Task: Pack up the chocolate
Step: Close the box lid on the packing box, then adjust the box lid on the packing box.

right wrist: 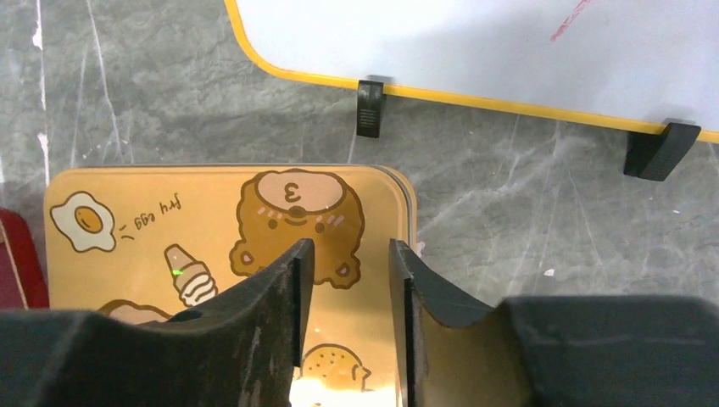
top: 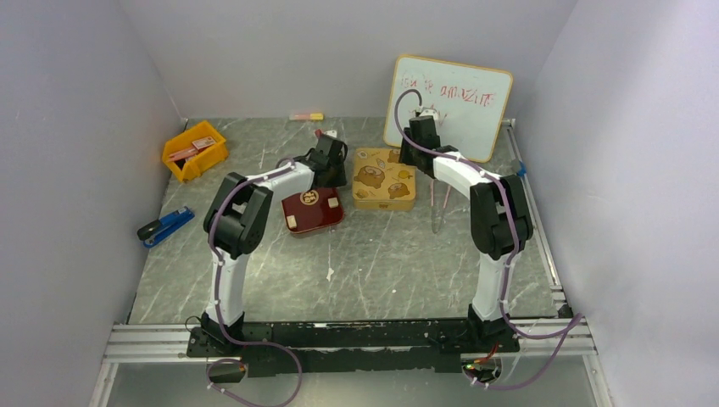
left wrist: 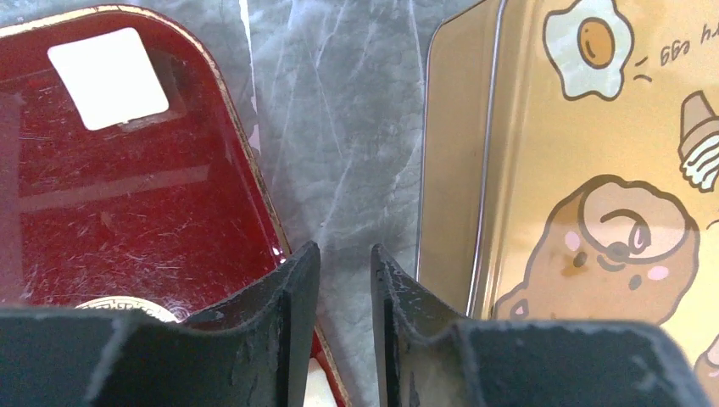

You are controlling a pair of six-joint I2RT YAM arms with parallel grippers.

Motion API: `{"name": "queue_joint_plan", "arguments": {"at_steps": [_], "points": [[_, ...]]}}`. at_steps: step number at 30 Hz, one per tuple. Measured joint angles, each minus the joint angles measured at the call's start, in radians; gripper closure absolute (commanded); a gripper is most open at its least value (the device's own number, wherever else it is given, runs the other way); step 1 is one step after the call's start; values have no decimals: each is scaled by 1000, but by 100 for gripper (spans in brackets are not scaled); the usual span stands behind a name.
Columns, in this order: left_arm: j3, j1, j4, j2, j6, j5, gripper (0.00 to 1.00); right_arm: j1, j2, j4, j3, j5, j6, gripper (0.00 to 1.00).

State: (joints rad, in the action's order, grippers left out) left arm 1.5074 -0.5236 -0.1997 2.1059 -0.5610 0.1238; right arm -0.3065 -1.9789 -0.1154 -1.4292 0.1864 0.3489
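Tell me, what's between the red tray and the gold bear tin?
Only bare grey table lies between the red tray and gold tin; the left gripper sits over that gap. The left wrist view shows it.

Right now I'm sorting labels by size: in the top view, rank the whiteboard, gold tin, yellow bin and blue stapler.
Whiteboard
then gold tin and yellow bin, too alike to rank
blue stapler smallest

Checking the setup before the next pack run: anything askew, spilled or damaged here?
Nothing looks spilled or broken. The dark red tray sits rotated compared with the squarely placed gold tin, and its glossy surface looks scuffed in the left wrist view. Two pale chocolate pieces lie on it near its edges.
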Motion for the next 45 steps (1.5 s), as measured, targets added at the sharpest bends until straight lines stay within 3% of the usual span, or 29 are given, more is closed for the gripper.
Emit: {"name": "queue_joint_plan", "arguments": {"at_steps": [11, 22, 45], "points": [[-49, 19, 29, -66, -13, -41, 54, 26, 51, -79, 27, -56, -8, 50], [-92, 26, 68, -108, -28, -111, 54, 38, 175, -83, 97, -108, 1, 48], [-175, 55, 182, -117, -80, -281, 56, 54, 182, -63, 196, -155, 19, 46]]}}
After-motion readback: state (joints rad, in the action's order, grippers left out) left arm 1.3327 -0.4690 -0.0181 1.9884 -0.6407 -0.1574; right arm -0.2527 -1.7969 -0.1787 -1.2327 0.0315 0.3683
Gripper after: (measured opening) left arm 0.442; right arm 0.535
